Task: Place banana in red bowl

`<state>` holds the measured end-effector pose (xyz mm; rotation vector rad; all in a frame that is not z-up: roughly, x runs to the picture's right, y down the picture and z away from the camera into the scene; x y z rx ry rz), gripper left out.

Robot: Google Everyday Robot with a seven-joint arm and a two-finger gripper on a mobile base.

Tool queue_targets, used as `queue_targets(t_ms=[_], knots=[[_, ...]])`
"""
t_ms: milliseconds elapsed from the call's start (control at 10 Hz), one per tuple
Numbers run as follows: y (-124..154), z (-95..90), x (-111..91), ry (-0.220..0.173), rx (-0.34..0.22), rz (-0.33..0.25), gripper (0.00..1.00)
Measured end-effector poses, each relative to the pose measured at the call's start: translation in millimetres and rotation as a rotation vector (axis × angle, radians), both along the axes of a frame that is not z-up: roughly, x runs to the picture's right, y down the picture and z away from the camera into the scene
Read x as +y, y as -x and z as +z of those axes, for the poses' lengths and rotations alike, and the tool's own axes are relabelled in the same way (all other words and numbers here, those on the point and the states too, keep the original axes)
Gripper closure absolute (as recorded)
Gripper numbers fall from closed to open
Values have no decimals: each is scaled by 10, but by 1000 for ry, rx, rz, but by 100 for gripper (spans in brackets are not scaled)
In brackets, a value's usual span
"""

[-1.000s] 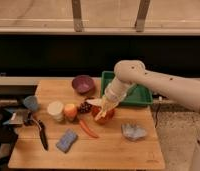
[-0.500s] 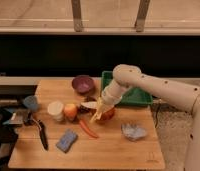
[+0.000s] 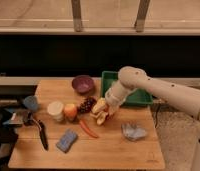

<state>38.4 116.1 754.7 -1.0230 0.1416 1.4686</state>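
Change: arm elbow has hardly moved since the earlier frames; wrist stays angled down over the table centre, banana kept under it.
Gripper: gripper [image 3: 104,111] is lowered at the end of the white arm [image 3: 158,90], right over the banana; finger opening cannot be told, and whether the banana is gripped cannot be told.
Banana: pale yellow banana [image 3: 100,112] is seen at the gripper tip, fingers splayed down and left, near the middle of the wooden table [image 3: 113,150].
Red bowl: red bowl [image 3: 109,116] is mostly hidden behind the banana and the gripper; only a sliver of red rim is seen just right of the banana.
Close by: dark grapes [image 3: 86,104] just left of the banana; round orange fruit [image 3: 70,111] left of those; thin carrot [image 3: 87,128] lying below.
Further out: purple bowl [image 3: 83,83] behind; green tray [image 3: 138,95] behind the arm; pale cup [image 3: 55,110] beside the fruit; blue sponge [image 3: 67,140] at front left; crumpled grey cloth [image 3: 133,132] at front right.
Left edge: small blue cup [image 3: 30,103] and black tool [image 3: 40,134].
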Motion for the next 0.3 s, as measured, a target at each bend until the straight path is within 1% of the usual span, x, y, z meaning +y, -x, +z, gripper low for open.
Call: queue_targets(t_ms=[300], knots=[[15,-1,1,0,-2,-2,20]])
